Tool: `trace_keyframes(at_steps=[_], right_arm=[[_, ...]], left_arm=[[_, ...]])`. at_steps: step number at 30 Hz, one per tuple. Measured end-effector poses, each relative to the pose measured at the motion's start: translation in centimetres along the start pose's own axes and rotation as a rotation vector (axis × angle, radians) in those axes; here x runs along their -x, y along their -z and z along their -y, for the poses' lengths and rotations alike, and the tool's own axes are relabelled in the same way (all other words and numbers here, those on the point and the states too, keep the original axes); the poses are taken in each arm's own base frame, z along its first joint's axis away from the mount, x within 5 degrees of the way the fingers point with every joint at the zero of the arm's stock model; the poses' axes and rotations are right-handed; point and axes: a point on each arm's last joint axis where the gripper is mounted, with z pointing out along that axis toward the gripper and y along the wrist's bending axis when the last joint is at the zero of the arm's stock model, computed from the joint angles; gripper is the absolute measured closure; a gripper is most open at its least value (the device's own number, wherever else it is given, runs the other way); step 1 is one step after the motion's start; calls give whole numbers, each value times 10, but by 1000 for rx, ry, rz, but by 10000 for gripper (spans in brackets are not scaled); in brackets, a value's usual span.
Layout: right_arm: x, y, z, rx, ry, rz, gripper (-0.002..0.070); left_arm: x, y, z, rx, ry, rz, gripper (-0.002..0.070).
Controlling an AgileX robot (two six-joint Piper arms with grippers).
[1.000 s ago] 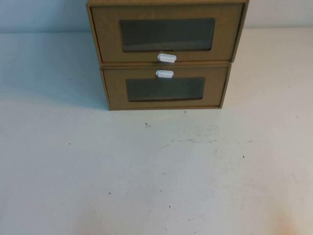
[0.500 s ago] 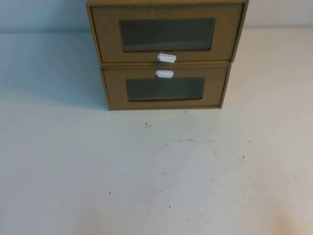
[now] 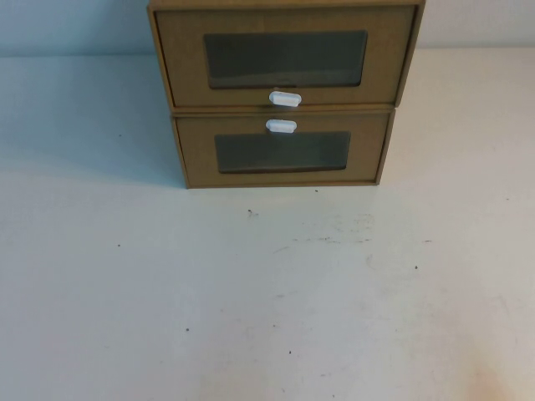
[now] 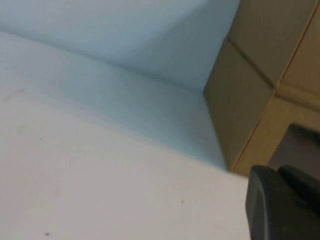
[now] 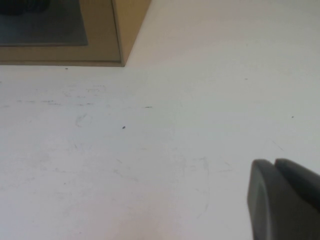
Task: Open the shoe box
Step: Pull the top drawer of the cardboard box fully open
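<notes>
Nothing moved vs prev frames; we see left gripper (image 4: 278,171) and right gripper (image 5: 275,162) both pressed together, empty, over table (image 3: 251,317). Shoe box (image 3: 282,159) sits ahead of both, long axis crosswise, closed; left arm prob nearer

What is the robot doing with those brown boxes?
Nothing is being handled yet. An upper shoe box sits stacked on a lower shoe box at the far side of the white table, both closed. Each has a white handle on its front, the upper handle and the lower handle. The left gripper hovers over the table by the boxes' left side. The right gripper, jaws shut, hovers over the table near their front right corner. Neither touches a box.
</notes>
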Motion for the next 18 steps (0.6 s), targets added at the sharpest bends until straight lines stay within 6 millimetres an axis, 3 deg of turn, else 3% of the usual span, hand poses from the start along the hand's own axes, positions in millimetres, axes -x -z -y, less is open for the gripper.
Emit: trace_keyframes(at_steps=[4, 9, 12, 18], right_arm=[[0, 0, 0, 0, 0, 0, 690], [0, 0, 0, 0, 0, 0, 690], [0, 0, 0, 0, 0, 0, 690], [0, 0, 0, 0, 0, 0, 690]], left_arm=[[7, 0, 1, -23, 186, 76, 679], [10, 1, 2, -31, 242, 105, 679], [14, 3, 6, -34, 275, 29, 679], [67, 0, 29, -41, 78, -210, 679]])
